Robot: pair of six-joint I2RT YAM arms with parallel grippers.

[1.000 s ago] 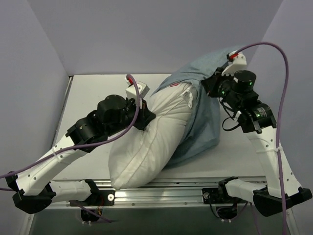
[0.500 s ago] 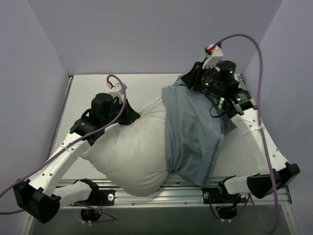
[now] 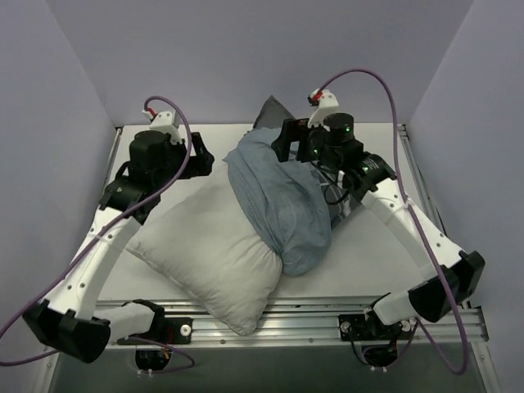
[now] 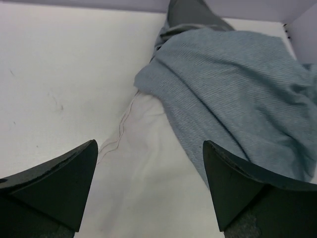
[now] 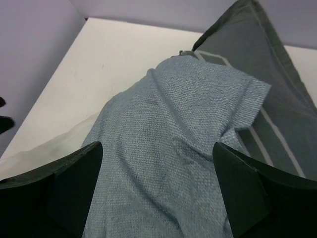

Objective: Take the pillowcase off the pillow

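At left claw (image 4: 149, 148): spread wide, pinching nothing. Right under and between the tips, bare white pillow (image 4: 143, 198), thin seam line running along it. Ahead and to the right, pillowcase (image 4: 237, 94), light blue-grey face up, bunched in folds over the pillow; further ahead, a dark grey piece of the same pillowcase poking up. Ahead and to the left, bare white worktop (image 4: 54, 74), faintly scuffed. At right claw (image 5: 157, 148): spread wide too, closed on nothing, over the pillowcase; cannot tell if touching the fabric. Below and between the tips, blue-grey side in a rumpled mound. Ahead and right, dark grey face with pale stripes, tilted up. Off to the left, sliver of white pillow out from under the pillowcase, then worktop, then purple-grey wall (image 5: 34, 49). From the top view: both claws at the far side of the worktop, pillowcase heaped between them, left claw by the pillow's far-left corner, right claw at the pillowcase's far end. Back toward the arm bases from both claws, pillow lying on a diagonal, mostly bare, only its far right end under the pillowcase, near corner sticking out over the front rail (image 3: 311, 315).
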